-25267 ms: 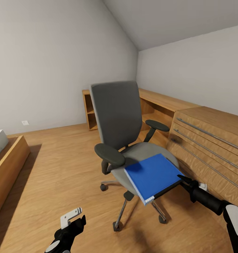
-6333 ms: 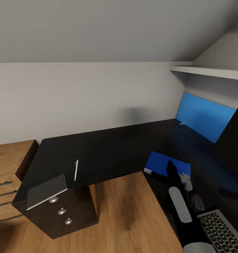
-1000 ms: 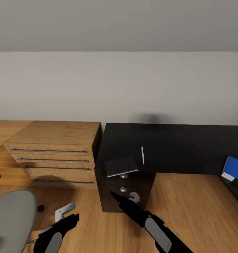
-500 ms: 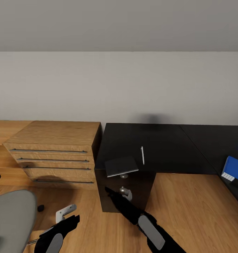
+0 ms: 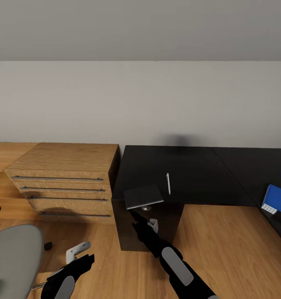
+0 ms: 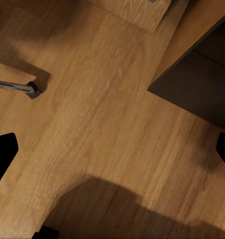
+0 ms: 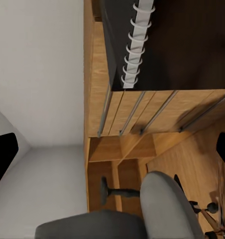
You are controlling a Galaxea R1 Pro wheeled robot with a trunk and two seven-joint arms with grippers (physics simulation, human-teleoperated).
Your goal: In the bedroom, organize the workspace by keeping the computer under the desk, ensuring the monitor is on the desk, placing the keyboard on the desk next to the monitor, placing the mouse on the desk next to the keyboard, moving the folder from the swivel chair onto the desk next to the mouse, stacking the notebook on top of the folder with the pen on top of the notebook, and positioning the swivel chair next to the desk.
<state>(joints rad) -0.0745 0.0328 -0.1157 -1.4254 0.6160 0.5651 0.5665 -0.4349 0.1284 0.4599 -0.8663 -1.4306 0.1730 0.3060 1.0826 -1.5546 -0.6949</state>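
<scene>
At lower left the left gripper (image 5: 76,254) is seen open and empty; at centre the right gripper (image 5: 141,220), also open and empty, is raised under the notebook (image 5: 143,196), which overhangs the desk (image 5: 190,174) edge. An upward nudge could knock the notebook onto the floor or into the pen (image 5: 168,183); the folder (image 5: 277,199) lies at far right.

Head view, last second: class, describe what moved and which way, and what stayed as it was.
The right arm rose toward the desk, bringing the right gripper up from in front of the drawer knobs to just beneath the overhanging notebook. Nothing was taken hold of or let go. The notebook, pen, folder, chair, wooden chest and left gripper stayed as they were.
</scene>
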